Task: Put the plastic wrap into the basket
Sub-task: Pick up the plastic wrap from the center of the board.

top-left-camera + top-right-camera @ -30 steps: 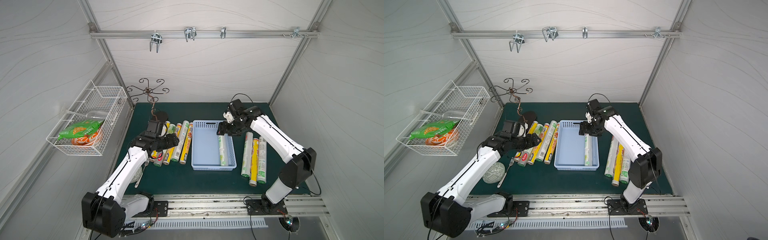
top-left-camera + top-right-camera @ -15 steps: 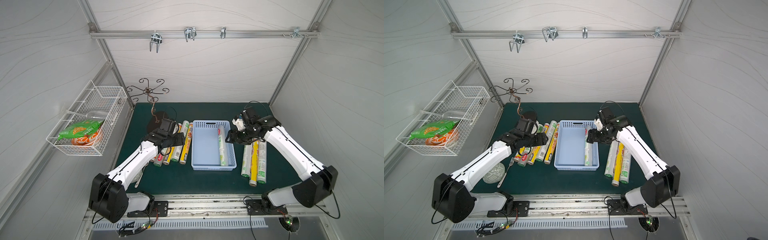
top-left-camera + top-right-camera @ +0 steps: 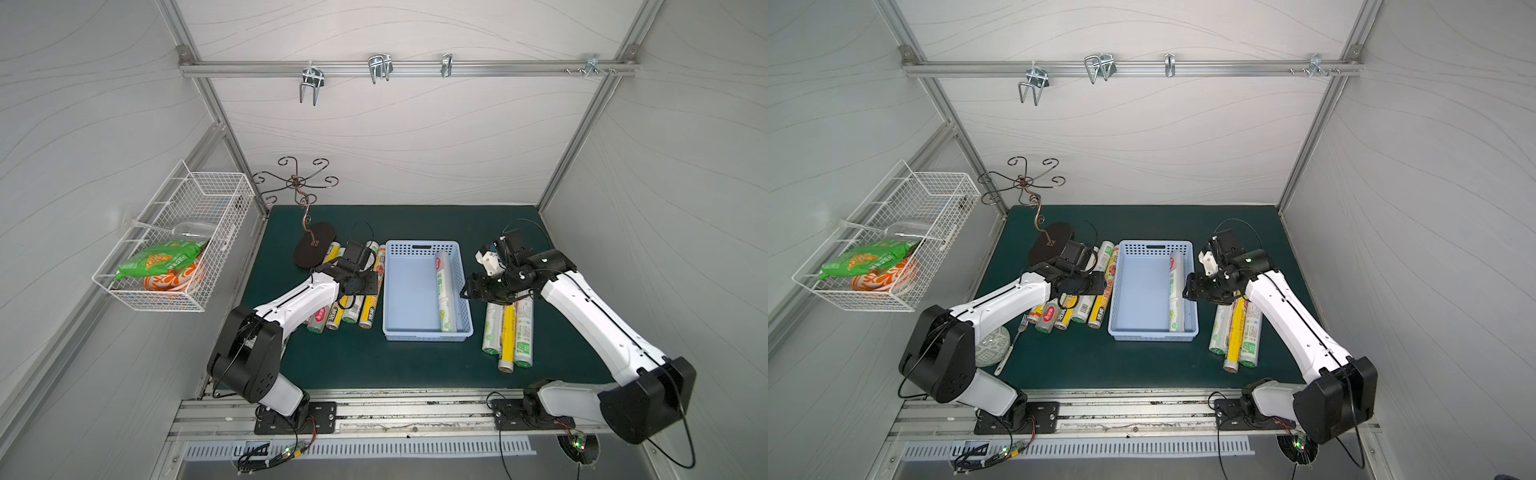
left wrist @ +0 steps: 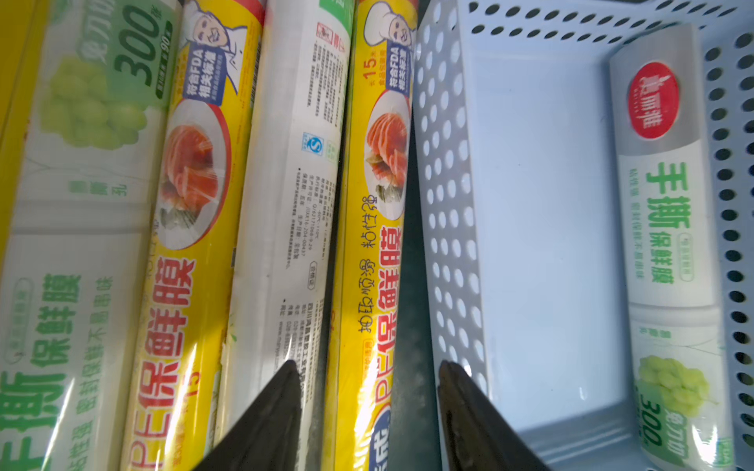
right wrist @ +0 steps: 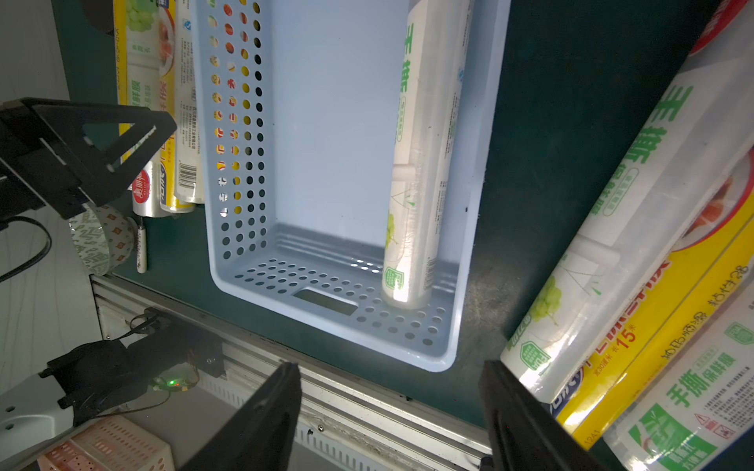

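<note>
The light blue basket (image 3: 422,246) (image 3: 1154,248) sits mid-mat with one white and green plastic wrap roll (image 3: 444,291) (image 5: 420,163) lying along its right wall. Several more rolls lie left of it, and three lie to its right (image 3: 507,328) (image 5: 636,204). My left gripper (image 3: 365,286) (image 4: 368,367) is down over the yellow roll (image 4: 371,265) (image 3: 1100,309) nearest the basket. Its jaws straddle that roll with a little gap on each side. My right gripper (image 3: 469,291) (image 5: 391,365) hangs open and empty between the basket's right wall and the right-hand rolls.
A white wire basket (image 3: 174,249) holding snack bags hangs on the left wall. A scrolled metal stand (image 3: 313,249) rises behind the left rolls. A patterned bowl (image 3: 992,345) and a fork (image 3: 1013,343) lie front left. A hook rail (image 3: 374,70) runs overhead.
My left gripper has moved right and down onto the roll beside the basket, and its jaws have narrowed. My right gripper has left the basket and shifted right, toward the right-hand rolls.
</note>
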Tool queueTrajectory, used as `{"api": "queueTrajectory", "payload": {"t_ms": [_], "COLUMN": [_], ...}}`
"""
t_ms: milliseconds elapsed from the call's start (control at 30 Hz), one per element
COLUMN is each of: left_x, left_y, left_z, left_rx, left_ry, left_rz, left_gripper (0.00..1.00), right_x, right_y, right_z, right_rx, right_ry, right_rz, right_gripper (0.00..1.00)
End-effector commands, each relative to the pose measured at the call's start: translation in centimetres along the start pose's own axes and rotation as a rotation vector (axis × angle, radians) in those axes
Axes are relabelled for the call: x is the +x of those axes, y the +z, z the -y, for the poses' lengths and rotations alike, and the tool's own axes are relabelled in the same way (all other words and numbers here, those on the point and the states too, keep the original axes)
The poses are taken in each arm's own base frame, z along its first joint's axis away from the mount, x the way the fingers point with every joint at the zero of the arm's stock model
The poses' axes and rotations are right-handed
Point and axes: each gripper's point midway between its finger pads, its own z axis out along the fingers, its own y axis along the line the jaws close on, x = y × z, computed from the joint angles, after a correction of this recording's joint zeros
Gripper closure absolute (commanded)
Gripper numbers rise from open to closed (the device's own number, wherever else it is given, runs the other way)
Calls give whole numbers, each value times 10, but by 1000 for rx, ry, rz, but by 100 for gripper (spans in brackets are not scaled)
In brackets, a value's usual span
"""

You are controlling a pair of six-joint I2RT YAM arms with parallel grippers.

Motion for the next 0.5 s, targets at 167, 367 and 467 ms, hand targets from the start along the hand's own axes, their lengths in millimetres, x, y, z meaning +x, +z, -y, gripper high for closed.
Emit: {"api": "queueTrajectory", "payload": {"t_ms": [167, 367, 467], "left_x": [-5, -3, -2], "left_y": [17, 27, 32], "left_z": [6, 7, 7], "left_rx": [-21, -47, -60], "left_ry": [65, 82, 92], "left_rz": [6, -11, -19], "left_gripper": [46, 47, 47], "right_x": [11, 15, 16], "right_y": [4, 4, 5], "right_z": [12, 15, 16], "right_rx": [4, 0, -2], "right_ry": [2, 10, 14], "right_rz": [-12, -14, -20], "right_gripper": [26, 26, 26]}}
